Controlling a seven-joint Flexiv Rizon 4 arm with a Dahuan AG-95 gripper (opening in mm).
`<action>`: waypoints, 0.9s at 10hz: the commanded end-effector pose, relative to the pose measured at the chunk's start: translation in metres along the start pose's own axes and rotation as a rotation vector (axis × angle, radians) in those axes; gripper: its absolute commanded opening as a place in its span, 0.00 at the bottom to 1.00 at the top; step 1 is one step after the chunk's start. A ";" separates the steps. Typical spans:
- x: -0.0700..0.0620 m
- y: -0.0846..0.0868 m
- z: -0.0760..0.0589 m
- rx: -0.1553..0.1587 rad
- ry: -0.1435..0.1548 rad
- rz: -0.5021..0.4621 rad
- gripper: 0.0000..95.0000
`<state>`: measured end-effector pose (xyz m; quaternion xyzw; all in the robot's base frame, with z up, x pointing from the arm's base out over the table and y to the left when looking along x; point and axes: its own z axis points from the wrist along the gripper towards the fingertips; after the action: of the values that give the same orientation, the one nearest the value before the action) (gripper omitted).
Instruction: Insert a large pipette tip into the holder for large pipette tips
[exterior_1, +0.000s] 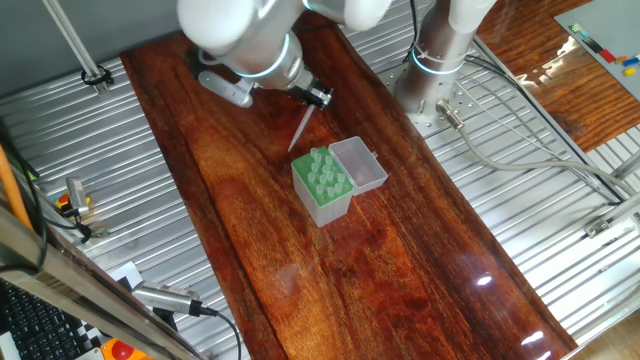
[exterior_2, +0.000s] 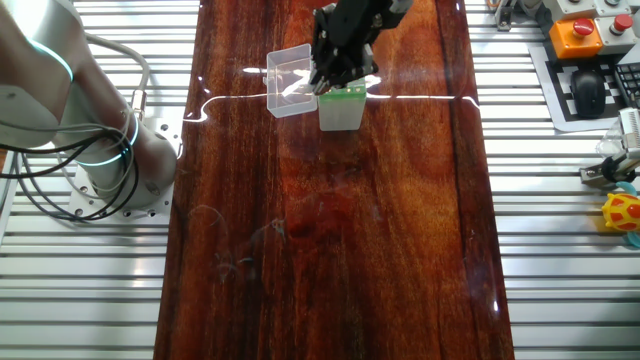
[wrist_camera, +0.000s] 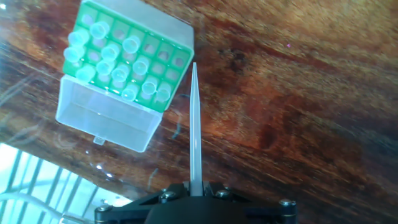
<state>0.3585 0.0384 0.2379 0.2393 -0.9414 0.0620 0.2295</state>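
Observation:
My gripper (wrist_camera: 196, 186) is shut on the large pipette tip (wrist_camera: 195, 124), a thin translucent cone pointing away from the hand. Its point ends just beside the near right edge of the pale green holder (wrist_camera: 127, 56), over bare wood. Several tips stand in the holder's holes. The clear lid (wrist_camera: 106, 121) hangs open from the holder's side. In one fixed view the gripper (exterior_1: 318, 97) holds the tip (exterior_1: 301, 130) slanting down toward the holder (exterior_1: 322, 185). In the other fixed view the gripper (exterior_2: 335, 75) hides part of the holder (exterior_2: 341, 108).
The dark wooden tabletop (exterior_1: 300, 260) runs between ribbed metal surfaces. The arm's base (exterior_1: 437, 70) stands at the table's far side. A red button box (exterior_2: 585, 35) and a colourful toy (exterior_2: 622, 213) lie off the table's edge.

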 end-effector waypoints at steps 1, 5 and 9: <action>-0.001 -0.001 0.000 0.013 -0.039 0.010 0.00; 0.010 0.000 0.007 -0.056 0.090 -0.013 0.00; 0.010 -0.001 0.006 -0.078 0.165 -0.034 0.00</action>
<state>0.3504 0.0321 0.2371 0.2364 -0.9287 0.0458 0.2820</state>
